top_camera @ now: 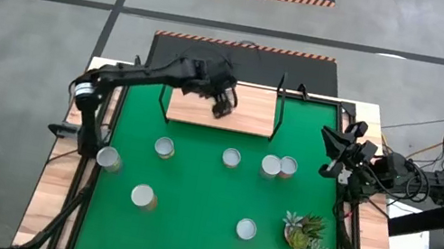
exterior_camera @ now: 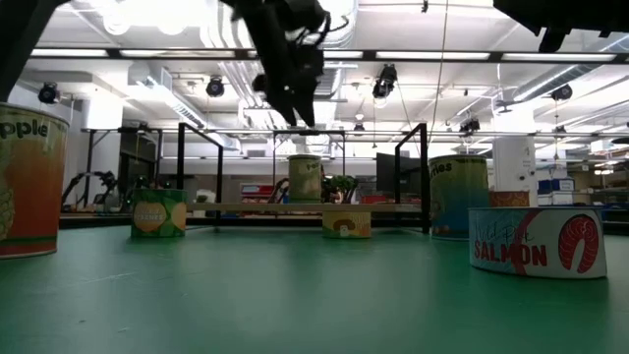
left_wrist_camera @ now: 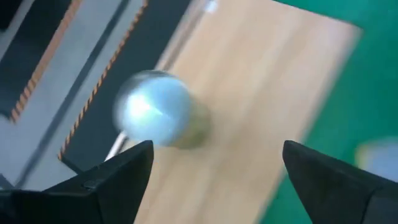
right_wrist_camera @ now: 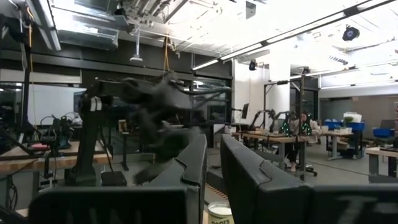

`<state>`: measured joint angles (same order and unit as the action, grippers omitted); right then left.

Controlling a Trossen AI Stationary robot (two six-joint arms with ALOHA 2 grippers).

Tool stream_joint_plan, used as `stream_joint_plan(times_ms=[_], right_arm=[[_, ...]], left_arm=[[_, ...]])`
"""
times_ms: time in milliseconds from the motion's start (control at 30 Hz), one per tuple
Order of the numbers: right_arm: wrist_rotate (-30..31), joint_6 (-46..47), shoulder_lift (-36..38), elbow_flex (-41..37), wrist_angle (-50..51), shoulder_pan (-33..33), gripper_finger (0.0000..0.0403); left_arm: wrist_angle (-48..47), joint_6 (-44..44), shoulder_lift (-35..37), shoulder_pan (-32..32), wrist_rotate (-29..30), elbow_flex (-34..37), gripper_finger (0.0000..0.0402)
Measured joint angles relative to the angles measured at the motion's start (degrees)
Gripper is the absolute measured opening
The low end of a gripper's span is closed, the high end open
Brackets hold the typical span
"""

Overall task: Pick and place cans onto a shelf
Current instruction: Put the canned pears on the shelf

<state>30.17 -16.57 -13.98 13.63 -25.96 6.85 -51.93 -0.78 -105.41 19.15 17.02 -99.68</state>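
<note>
We see the left gripper (top_camera: 224,102) above the shelf (top_camera: 246,120), fingers (left_wrist_camera: 112,180) spread and released, with one can (left_wrist_camera: 158,118) standing on the shelf below them. The right gripper (top_camera: 333,153) waits clenched and empty at the mat's (top_camera: 185,228) right edge. Seven cans (top_camera: 231,156) stand on the mat.

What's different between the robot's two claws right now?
The left claw hangs over the shelf with its fingers spread wide, above a can it isn't gripping. The right claw waits over the green mat's right edge, with its fingers shut on nothing. The left arm stretches far out; the right stays folded. Both claws are dark, with two fingers.
</note>
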Motion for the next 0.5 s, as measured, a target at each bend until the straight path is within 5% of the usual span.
stream_joint_plan(times_ms=[233, 500], right_arm=[[-0.01, 1.72, 0.01, 0.00, 0.32, 0.01, 0.0036], [-0.01, 2.01, 0.02, 0.00, 1.04, 0.01, 0.0036]], left_arm=[[-0.75, -10.51, -0.09, -5.25, -0.16, 4.32, 0.0222], [7.04, -15.18, -1.06, 1.54, 3.00, 10.02, 0.0028]])
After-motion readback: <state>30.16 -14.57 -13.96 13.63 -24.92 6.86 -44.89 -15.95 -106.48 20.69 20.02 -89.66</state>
